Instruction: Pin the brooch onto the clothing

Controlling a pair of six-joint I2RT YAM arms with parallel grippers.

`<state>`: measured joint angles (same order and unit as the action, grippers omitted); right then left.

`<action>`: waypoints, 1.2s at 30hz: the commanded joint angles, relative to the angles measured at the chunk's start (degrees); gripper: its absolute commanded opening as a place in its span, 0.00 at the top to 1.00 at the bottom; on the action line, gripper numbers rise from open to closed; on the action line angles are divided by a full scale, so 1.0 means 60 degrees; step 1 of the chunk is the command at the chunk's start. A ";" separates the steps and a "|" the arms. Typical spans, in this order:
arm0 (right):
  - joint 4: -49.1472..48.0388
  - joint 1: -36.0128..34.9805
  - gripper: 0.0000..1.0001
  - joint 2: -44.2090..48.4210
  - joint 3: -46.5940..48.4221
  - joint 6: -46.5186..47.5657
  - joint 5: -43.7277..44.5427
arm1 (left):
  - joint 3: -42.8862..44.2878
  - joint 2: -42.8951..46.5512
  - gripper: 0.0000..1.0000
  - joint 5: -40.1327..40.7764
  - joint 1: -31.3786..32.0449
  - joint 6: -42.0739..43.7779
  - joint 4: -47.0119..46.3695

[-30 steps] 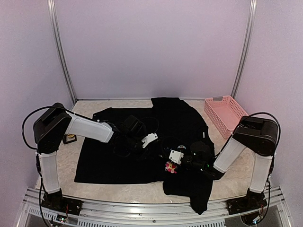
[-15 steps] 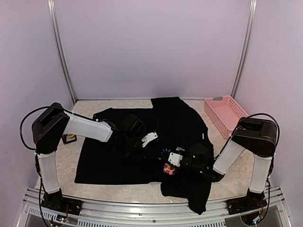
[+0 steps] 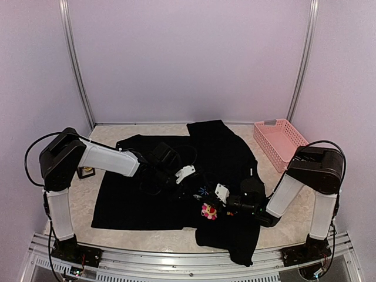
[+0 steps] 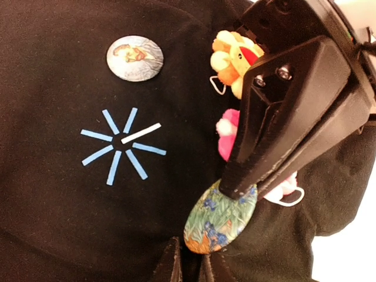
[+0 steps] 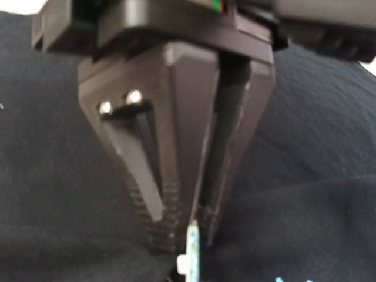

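Jaws on the left arm (image 3: 108, 160) show only as two dark fingertips (image 4: 171, 264) at the bottom of that arm's wrist view. A narrow gap lies between them, just under the lower edge of the brooch (image 4: 212, 224). Whether they pinch it or stand free of it cannot be told.

The black shirt (image 3: 132, 197) lies spread over the pale worktop (image 3: 106, 136), its right part bunched up and reaching toward the near edge. On its front, seen from the left wrist, a light-blue star (image 4: 122, 144) sits below a round portrait badge (image 4: 135, 57). To the right of these are an orange flower (image 4: 230, 56) and, lower, a pink flower (image 4: 227, 141), both partly hidden.

The brooch, an oval with blue flowers on green, lies tilted against the cloth just below the pink flower. The jaws of the right arm (image 3: 282, 194) are closed on its upper edge, and that arm's own wrist view shows the brooch edge-on at their tips. Whether its pin is through the cloth cannot be seen.

A pink basket (image 3: 279, 143) stands at the far right, apart from the shirt.
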<state>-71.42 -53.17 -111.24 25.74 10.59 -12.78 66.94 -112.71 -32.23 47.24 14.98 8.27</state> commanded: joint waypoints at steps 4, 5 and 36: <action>-0.0812 0.0259 1.00 -0.0079 0.0105 -0.0730 -0.1109 | -0.0290 0.0746 0.79 0.0237 -0.0004 0.0243 -0.0200; -0.0808 0.0290 1.00 -0.0076 0.0092 -0.0780 -0.1169 | -0.0324 0.0857 0.78 0.0210 -0.0007 0.0286 -0.0206; 0.0478 0.0628 0.79 0.0713 -0.0064 -0.0745 -0.1775 | -0.0225 0.1228 1.00 0.0013 0.0285 0.0677 -0.0056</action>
<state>-71.90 -49.89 -110.10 25.93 5.06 -21.26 64.34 -107.28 -32.12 49.06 19.38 6.74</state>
